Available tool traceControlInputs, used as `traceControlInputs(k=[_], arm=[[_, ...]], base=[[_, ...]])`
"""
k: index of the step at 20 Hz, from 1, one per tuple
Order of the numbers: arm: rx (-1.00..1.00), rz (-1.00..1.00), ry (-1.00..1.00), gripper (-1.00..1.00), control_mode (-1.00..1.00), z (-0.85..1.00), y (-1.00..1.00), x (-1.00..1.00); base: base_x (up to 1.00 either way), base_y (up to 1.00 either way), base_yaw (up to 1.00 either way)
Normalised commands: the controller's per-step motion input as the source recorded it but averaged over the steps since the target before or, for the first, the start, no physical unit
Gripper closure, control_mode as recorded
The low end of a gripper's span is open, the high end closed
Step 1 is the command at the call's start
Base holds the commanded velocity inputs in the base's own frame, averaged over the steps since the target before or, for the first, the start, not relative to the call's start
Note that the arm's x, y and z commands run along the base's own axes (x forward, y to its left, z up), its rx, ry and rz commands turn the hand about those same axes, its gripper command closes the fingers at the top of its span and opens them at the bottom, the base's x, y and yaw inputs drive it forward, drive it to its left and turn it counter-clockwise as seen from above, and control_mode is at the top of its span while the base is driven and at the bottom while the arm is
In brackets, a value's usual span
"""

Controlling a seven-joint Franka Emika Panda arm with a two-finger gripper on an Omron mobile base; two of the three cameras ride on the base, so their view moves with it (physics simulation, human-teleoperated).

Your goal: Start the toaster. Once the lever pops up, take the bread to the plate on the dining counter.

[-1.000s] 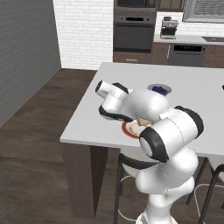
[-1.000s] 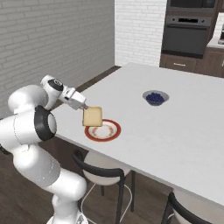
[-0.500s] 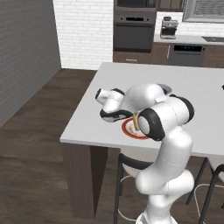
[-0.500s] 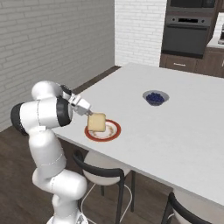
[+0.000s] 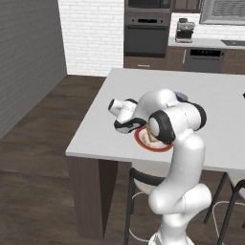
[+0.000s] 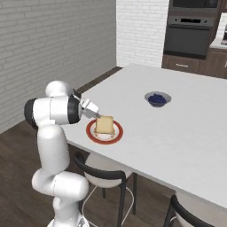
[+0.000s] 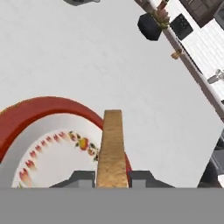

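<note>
Now the gripper (image 7: 112,175) pinches the bread (image 6: 104,124) by one edge, holding the slice over the plate (image 6: 91,135) on the counter (image 6: 186,124). In the hand view the slice stands edge-on between the two fingertips (image 7: 81,178), with the plate's red rim curving beneath it. From the right base view the bread looks close above the plate's middle; whether it touches cannot be told. To finish well, the arm should probably lower until the slice rests on the plate, spread the fingers only then, and back away without dragging the bread off the rim.
</note>
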Motion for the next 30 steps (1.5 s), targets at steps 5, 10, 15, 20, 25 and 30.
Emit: traceControlInputs(k=[5, 10, 15, 20, 25, 30], arm=[[0.00, 0.00, 0.00, 1.00, -1.00, -0.62, -0.15, 0.21], [0.09, 0.00, -0.06, -1.00, -1.00, -0.27, -0.05, -0.03], [0.21, 0.00, -0.20, -1.00, -1.00, 0.14, -0.07, -0.12], [0.25, 0.00, -0.23, -1.00, -1.00, 0.02, 0.00, 0.00], [0.23, 0.00, -0.44, -1.00, -1.00, 0.59, 0.05, -0.05], [0.26, 0.02, -0.54, -1.00, -1.00, 0.83, 0.07, -0.27]], base=[[0.00, 0.00, 0.00], [0.00, 0.00, 0.00], [0.00, 0.00, 0.00], [0.00, 0.00, 0.00], [0.00, 0.00, 0.00], [0.00, 0.00, 0.00]])
